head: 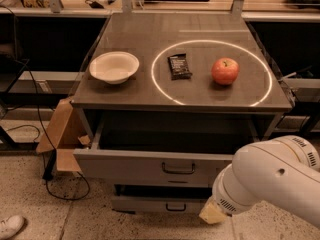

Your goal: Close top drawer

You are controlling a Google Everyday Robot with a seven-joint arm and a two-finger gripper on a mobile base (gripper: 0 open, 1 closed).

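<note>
The end effector pokes out beneath the white arm; I cannot tell how far open it is or whether it holds anything. Just up and left of it the top drawer stands pulled out, its handle close above. Beyond, the tabletop carries a bowl, a dark bar and an apple.
</note>
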